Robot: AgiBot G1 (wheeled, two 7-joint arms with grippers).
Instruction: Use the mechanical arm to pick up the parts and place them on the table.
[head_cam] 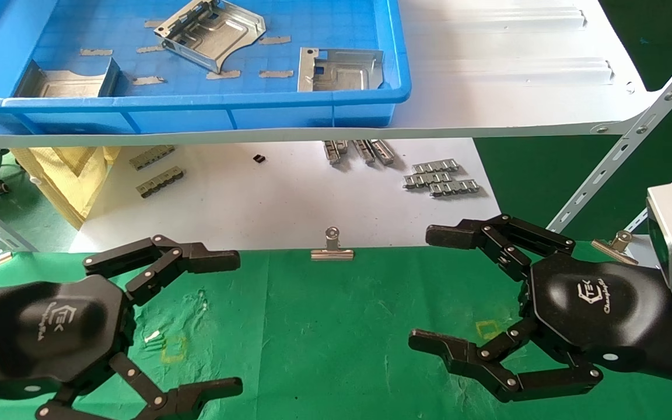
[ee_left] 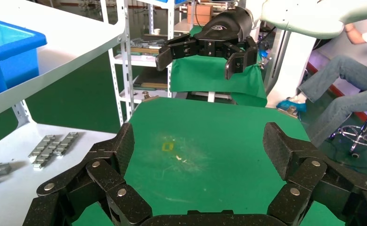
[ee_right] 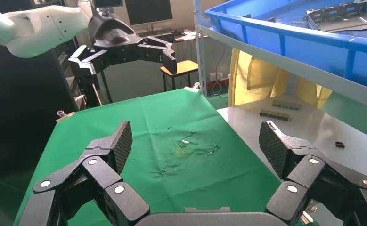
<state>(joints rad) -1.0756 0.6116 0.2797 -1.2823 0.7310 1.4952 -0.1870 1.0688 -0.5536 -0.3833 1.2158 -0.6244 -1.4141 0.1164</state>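
Observation:
Three silver-grey stamped parts lie in the blue tray on the shelf: one at the back (head_cam: 210, 32), one at the front right (head_cam: 339, 70), one at the front left (head_cam: 70, 81). One also shows in the right wrist view (ee_right: 337, 16). My left gripper (head_cam: 237, 324) hovers open and empty over the left of the green cloth table (head_cam: 324, 326). My right gripper (head_cam: 420, 289) hovers open and empty over its right side. Each wrist view shows its own spread fingers over bare green cloth, left (ee_left: 200, 146) and right (ee_right: 195, 141).
The blue tray (head_cam: 196, 114) sits on a white shelf board (head_cam: 517, 87) above and behind the table. Below it lie ridged grey strips (head_cam: 441, 178). A binder clip (head_cam: 332, 248) holds the cloth's far edge, another (head_cam: 616, 242) sits at the right. Slotted shelf struts (head_cam: 633, 140) stand at the right.

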